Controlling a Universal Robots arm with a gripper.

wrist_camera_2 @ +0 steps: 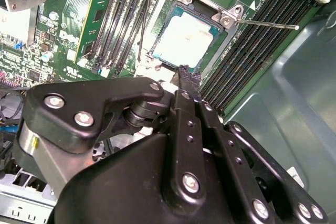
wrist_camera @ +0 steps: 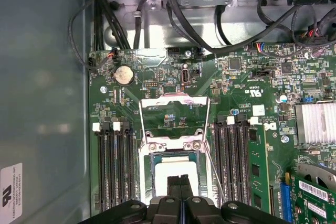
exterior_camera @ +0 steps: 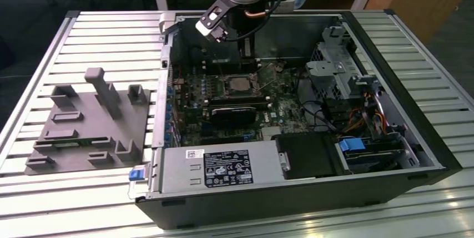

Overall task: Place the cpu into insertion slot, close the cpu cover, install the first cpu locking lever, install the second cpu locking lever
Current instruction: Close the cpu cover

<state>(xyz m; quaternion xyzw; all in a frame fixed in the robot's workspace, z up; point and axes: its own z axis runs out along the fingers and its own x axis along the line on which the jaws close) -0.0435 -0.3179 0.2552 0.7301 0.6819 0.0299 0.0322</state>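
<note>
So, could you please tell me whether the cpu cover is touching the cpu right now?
Apart. In the first wrist view the cpu cover is swung open and back, while the cpu lies uncovered, with a clear gap between them.

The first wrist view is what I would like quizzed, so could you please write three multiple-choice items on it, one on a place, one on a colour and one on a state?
1. Where is the cpu?
A. Outside the computer case.
B. In the insertion slot.
C. Lifted clear above the board.

2. What colour is the circuit board?
A. Red.
B. Blue.
C. Green.

3. How does the cpu cover stand?
A. Swung open, off the cpu.
B. Shut over the cpu.
C. Taken off the board.

Answers:
1. B, its silver top lies inside the socket rim, by the tips of the gripper.
2. C, green shows all round the socket.
3. A, bare board shows through the frame's window beyond the hinge.
</note>
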